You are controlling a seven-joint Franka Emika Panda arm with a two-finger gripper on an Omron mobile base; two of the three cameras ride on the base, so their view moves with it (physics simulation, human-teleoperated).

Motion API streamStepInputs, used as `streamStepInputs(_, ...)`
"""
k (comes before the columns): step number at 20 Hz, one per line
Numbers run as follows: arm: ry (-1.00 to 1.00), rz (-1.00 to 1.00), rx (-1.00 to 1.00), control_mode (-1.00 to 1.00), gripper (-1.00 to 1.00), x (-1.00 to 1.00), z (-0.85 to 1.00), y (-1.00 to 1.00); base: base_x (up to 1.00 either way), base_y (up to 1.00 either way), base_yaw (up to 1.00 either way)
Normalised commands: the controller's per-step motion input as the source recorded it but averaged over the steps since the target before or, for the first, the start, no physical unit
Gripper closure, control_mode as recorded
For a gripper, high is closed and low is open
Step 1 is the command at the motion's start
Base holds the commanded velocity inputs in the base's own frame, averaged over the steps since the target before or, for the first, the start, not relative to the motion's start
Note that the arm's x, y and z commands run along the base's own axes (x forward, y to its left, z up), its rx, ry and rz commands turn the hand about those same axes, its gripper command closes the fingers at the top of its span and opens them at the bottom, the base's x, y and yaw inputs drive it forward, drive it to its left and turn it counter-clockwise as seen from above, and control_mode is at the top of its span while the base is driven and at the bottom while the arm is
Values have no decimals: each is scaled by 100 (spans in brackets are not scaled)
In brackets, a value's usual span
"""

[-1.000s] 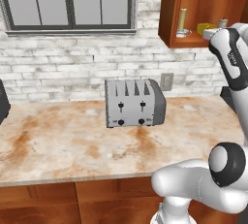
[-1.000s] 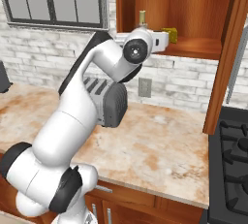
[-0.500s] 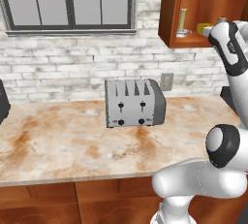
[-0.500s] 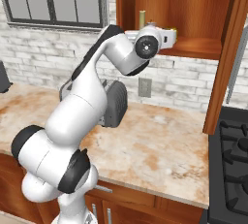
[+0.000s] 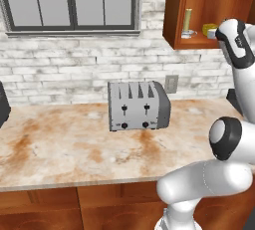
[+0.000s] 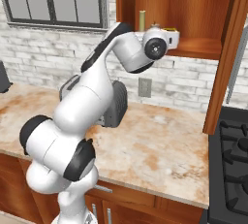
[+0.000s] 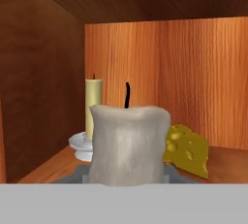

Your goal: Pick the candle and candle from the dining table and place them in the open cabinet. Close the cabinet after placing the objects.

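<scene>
Close in the hand view stands the short grey candle (image 7: pixel 129 143) with its black wick, upright, my gripper (image 7: pixel 127 179) shut on its base. Behind it on the shelf of the open cabinet (image 7: pixel 43 87) stand the olive-yellow taper candle (image 7: pixel 93 104) in its silver dish holder (image 7: pixel 80 144), and to the right a yellow cheese wedge (image 7: pixel 186 152). From the right base view my hand (image 6: pixel 168 39) reaches into the cabinet (image 6: pixel 193 5) just right of the taper candle (image 6: pixel 142 20). In the left base view the taper candle (image 5: pixel 188 21) stands on the shelf left of my arm.
The cabinet door (image 6: pixel 227 72) hangs open at the right, its silver bar handle (image 6: pixel 238 58) beside it. A silver toaster (image 5: pixel 138 105) sits on the mottled counter (image 5: pixel 60 149) against the brick wall. A black stove (image 6: pixel 232 145) adjoins the counter on the right.
My hand has pushed a little further right and into the cabinet with the grey candle, and the arm's elbow has swung up and over. The taper and the cheese have not moved.
</scene>
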Motion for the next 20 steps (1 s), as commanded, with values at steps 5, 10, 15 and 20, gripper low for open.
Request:
streamStepInputs(5,-3,5,0,-100,100,20,-9,-12,0,0,0)
streamStepInputs(10,0,4,0,-100,100,22,-11,-5,0,0,0)
streamStepInputs(15,0,5,0,-100,100,26,-11,-7,0,0,0)
streamStepInputs(20,0,6,0,-100,100,24,-8,-12,0,0,0)
